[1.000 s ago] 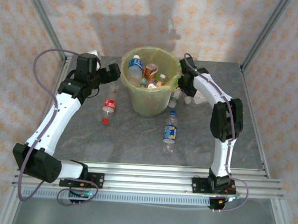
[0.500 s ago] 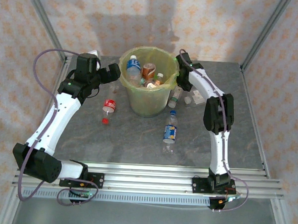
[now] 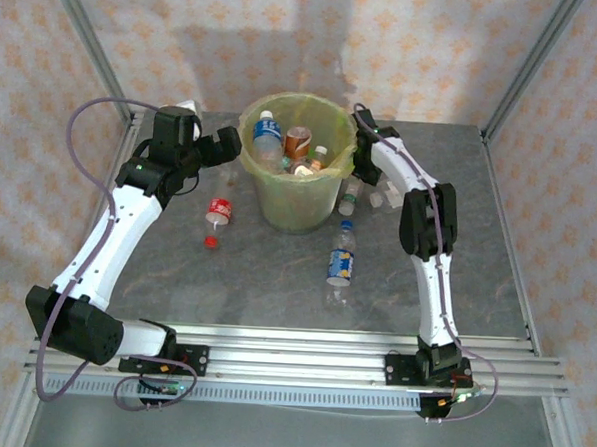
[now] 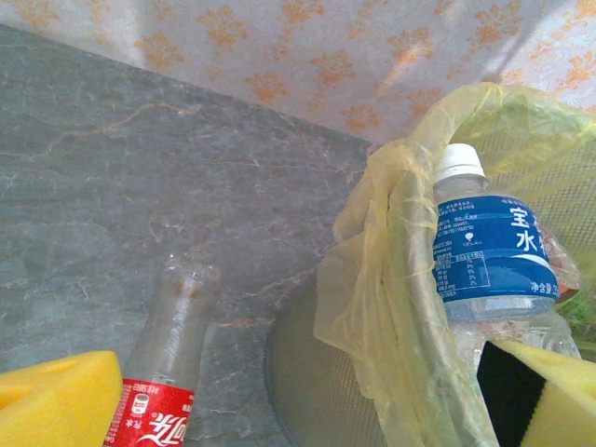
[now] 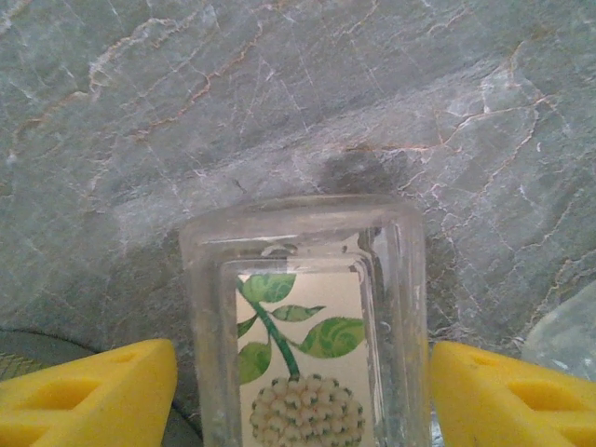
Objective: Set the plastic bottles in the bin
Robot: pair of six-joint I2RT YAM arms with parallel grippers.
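The pale-green bin (image 3: 291, 205), lined with a yellow bag, stands mid-table and holds several plastic bottles (image 3: 287, 148). A clear bottle with a leaf-print label (image 5: 303, 279) fills the gap of my right gripper (image 5: 303, 391), whose yellow fingers (image 5: 88, 396) sit against its two sides. That gripper (image 3: 359, 167) hangs at the bin's right rim. My left gripper (image 3: 229, 145) is open and empty at the bin's left rim (image 4: 391, 279), beside a blue-labelled bottle (image 4: 494, 251) inside the bin. A red-labelled bottle (image 3: 218, 211) lies on the table below it.
A blue-and-orange-labelled bottle (image 3: 341, 261) lies in front of the bin. More clear bottles (image 3: 383, 198) lie to the right of the bin, by the right arm. A red cap (image 3: 210, 242) sits on the red-labelled bottle. Metal frame posts (image 3: 522, 70) edge the table.
The right arm's elbow has swung in toward the bin and its wrist has shifted slightly left along the rim. The left arm has stayed still.
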